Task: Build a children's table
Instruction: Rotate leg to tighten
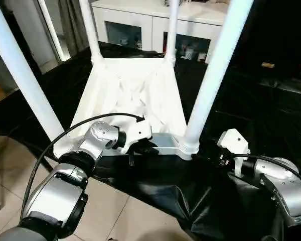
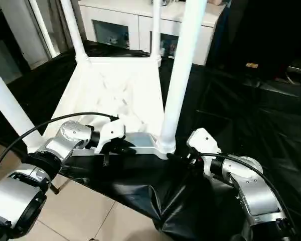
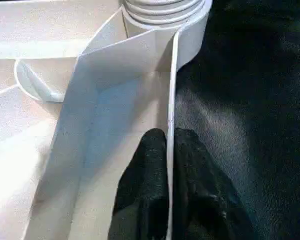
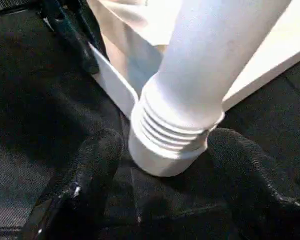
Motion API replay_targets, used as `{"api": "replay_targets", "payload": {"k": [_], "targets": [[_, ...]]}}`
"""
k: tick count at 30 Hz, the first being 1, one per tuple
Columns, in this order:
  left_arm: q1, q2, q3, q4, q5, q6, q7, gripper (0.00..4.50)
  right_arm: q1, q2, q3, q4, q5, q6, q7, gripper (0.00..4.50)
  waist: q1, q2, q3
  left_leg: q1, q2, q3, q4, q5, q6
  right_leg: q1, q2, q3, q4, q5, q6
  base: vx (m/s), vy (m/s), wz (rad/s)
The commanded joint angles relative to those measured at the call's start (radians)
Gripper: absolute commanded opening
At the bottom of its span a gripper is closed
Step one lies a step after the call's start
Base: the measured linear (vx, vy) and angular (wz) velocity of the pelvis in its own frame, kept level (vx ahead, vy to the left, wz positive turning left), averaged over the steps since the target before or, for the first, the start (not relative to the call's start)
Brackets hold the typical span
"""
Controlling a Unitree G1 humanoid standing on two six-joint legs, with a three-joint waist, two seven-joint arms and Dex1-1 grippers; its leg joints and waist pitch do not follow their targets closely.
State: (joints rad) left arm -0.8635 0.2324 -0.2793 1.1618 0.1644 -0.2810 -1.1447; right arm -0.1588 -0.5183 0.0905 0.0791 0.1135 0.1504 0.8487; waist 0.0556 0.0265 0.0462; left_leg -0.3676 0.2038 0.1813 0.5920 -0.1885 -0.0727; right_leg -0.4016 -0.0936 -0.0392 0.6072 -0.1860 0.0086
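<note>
The children's table point(image 1: 135, 95) lies upside down on a black cloth, ribbed underside up, with four white legs standing in its corner sockets. My left gripper point(image 3: 168, 134) is shut on the thin near rim of the top, one black finger on each side of the wall; it reaches that rim point(image 1: 163, 145) from the near left. My right gripper point(image 4: 165, 137) is open, its fingers point(image 4: 97, 155) straddling the ribbed base of the near right leg point(image 1: 215, 70) at its socket point(image 1: 189, 147). Whether they press on it I cannot tell.
The black cloth point(image 1: 246, 100) covers the work surface and hangs over its near edge above a tiled floor point(image 1: 120, 216). A white cabinet with glass doors point(image 1: 140, 27) stands behind. The near left leg point(image 1: 20, 70) rises close to my left arm.
</note>
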Motion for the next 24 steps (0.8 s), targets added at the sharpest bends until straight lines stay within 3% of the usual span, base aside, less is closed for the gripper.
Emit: {"api": "replay_targets", "payload": {"k": [1, 7, 8, 11, 12, 14, 16, 18, 24], "targets": [[-0.005, 0.006, 0.009, 0.028, 0.005, 0.016, 0.0, 0.05, -0.002, -0.006, -0.001, -0.026, 0.006, 0.01, -0.006, 3.17, -0.001, -0.012, -0.054, 0.003, 0.015, -0.006, -0.077, -0.27, 0.04, 0.047, -0.038, 0.025, -0.092, -0.297, -0.191, 0.0, 0.0, 0.0], [-0.001, 0.025, -0.008, 0.04, 0.019, 0.01, -0.053, 0.02, 0.004, -0.013, -0.008, -0.039, 0.018, 0.0, 0.009, 3.17, -0.007, -0.012, -0.059, 0.0, 0.014, -0.005, -0.07, -0.222, 0.063, 0.053, -0.037, 0.025, -0.08, -0.173, -0.232, 0.0, 0.0, 0.0], [0.01, 0.03, 0.0, 0.029, 0.003, 0.01, -0.084, 0.02, 0.007, -0.013, -0.017, -0.04, 0.027, -0.01, 0.01, 3.17, -0.007, -0.016, -0.059, 0.0, 0.014, -0.004, -0.07, -0.217, 0.067, 0.054, -0.038, 0.025, -0.079, -0.165, -0.237, 0.0, 0.0, 0.0], [0.043, 0.047, 0.013, -0.009, -0.025, -0.011, -0.122, 0.02, 0.014, -0.004, -0.035, -0.047, 0.064, -0.004, 0.025, 3.17, -0.01, -0.011, -0.058, 0.0, 0.016, -0.004, -0.071, -0.224, 0.071, 0.055, -0.037, 0.025, -0.079, -0.166, -0.245, 0.0, 0.0, 0.0], [0.056, 0.052, 0.021, -0.024, -0.035, -0.019, -0.124, 0.0, 0.016, 0.0, -0.038, -0.052, 0.084, 0.01, 0.036, 3.34, -0.012, -0.017, -0.058, 0.001, 0.017, -0.003, -0.071, -0.231, 0.075, 0.054, -0.037, 0.026, -0.08, -0.169, -0.249, 0.0, 0.0, 0.0], [0.071, 0.053, 0.038, -0.037, -0.054, -0.018, -0.123, 0.0, 0.02, 0.008, -0.041, -0.055, 0.103, 0.022, 0.044, 3.51, -0.012, -0.013, -0.057, 0.003, 0.018, -0.002, -0.072, -0.238, 0.078, 0.052, -0.038, 0.025, -0.08, -0.187, -0.253, 0.0, 0.0, 0.0], [0.094, 0.055, 0.055, -0.056, -0.072, -0.02, -0.12, 0.0, 0.02, 0.018, -0.023, -0.048, 0.099, 0.024, 0.047, 3.57, -0.013, -0.019, -0.056, 0.002, 0.018, -0.002, -0.072, -0.241, 0.076, 0.051, -0.037, 0.025, -0.08, -0.204, -0.249, 0.0, 0.0, 0.0], [0.101, 0.056, 0.058, -0.062, -0.076, -0.022, -0.12, 0.0, 0.017, 0.024, -0.018, -0.043, 0.092, 0.019, 0.039, 3.89, -0.012, -0.017, -0.055, 0.002, 0.018, -0.003, -0.074, -0.247, 0.07, 0.049, -0.04, 0.025, -0.083, -0.245, -0.236, 0.0, 0.0, 0.0], [0.131, 0.052, 0.067, -0.1, -0.089, -0.016, -0.116, 0.0, -0.035, 0.071, 0.034, 0.023, 0.052, -0.015, 0.006, 3.95, -0.015, -0.016, -0.056, 0.002, 0.017, -0.003, -0.075, -0.239, 0.058, 0.046, -0.04, 0.027, -0.085, -0.268, -0.218, 0.0, 0.0, 0.0]]}}
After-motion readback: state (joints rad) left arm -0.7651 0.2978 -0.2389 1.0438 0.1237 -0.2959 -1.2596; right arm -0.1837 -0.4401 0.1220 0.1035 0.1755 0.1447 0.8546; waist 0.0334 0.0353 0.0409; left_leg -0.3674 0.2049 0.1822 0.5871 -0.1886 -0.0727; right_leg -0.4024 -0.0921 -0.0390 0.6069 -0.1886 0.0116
